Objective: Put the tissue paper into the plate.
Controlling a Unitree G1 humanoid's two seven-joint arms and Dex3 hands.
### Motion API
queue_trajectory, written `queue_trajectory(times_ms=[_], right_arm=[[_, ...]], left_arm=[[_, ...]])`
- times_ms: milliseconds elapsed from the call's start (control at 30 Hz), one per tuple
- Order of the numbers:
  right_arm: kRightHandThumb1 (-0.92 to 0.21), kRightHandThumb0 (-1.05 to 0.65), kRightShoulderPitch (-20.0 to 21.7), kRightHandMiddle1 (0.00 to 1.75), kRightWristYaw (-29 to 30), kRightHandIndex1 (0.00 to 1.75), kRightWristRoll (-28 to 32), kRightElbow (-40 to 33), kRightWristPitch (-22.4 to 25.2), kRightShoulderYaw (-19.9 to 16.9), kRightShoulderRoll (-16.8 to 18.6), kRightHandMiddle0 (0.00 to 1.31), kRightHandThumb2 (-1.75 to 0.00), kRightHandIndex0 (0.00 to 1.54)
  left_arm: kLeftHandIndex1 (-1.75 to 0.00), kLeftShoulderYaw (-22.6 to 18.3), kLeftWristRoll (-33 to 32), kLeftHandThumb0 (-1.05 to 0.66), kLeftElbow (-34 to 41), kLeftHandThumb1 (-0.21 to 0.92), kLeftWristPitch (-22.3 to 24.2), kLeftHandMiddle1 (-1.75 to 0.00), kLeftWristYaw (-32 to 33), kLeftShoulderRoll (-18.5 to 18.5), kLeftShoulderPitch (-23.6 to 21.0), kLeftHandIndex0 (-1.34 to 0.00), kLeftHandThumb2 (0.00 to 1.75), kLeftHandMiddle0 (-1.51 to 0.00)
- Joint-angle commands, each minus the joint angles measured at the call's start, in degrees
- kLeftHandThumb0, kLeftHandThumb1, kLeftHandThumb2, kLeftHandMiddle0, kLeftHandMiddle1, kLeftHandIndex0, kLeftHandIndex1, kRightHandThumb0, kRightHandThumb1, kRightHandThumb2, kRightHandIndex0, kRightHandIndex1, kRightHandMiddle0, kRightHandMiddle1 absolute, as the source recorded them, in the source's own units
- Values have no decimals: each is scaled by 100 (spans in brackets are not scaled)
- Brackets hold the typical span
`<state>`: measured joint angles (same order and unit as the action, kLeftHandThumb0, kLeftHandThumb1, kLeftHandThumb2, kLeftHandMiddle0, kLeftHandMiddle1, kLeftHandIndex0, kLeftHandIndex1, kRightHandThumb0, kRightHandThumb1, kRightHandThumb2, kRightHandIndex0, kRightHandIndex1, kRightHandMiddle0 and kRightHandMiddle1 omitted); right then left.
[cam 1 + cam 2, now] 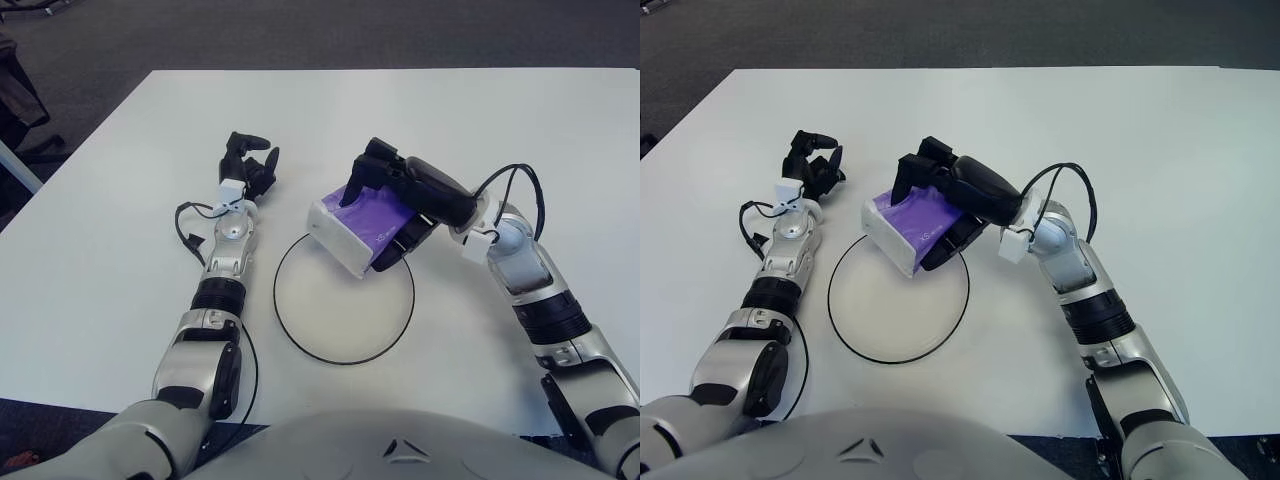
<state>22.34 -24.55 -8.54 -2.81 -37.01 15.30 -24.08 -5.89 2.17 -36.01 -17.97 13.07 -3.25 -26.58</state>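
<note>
You won't find any text you can read here. The purple face of the tissue pack (pixel 917 222) carries a small line of pale print near its edge, but you can't make out the letters in either view; nothing else bears a label, number or sign.

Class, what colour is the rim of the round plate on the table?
Black: a thin ring around the white plate, clearest in the left eye view.

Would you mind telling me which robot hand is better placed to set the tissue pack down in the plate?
The right robot hand: it already grips the tissue pack over the plate's far rim. The left robot hand shows to the plate's upper left, holding nothing.
</note>
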Motion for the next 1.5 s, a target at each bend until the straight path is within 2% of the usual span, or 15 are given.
queue_trajectory(times_ms=[0, 967, 1467], right_arm=[[-92, 1, 30, 175, -36, 175, 84, -37, -68, -80, 26, 62, -15, 74], [-92, 1, 18, 175, -92, 175, 121, -19, -99, -129, 21, 62, -15, 74], [-92, 1, 52, 175, -100, 175, 133, 67, -148, -141, 21, 62, -15, 74]], left_arm=[[-156, 37, 83, -36, -349, 86, -65, -175, 37, 80, 656, -42, 43, -78], [-156, 123, 192, -37, -104, 83, 192, -175, 158, 128, 717, -43, 48, -81], [-156, 116, 237, -37, -383, 81, -132, -175, 384, 163, 629, -43, 51, -82]])
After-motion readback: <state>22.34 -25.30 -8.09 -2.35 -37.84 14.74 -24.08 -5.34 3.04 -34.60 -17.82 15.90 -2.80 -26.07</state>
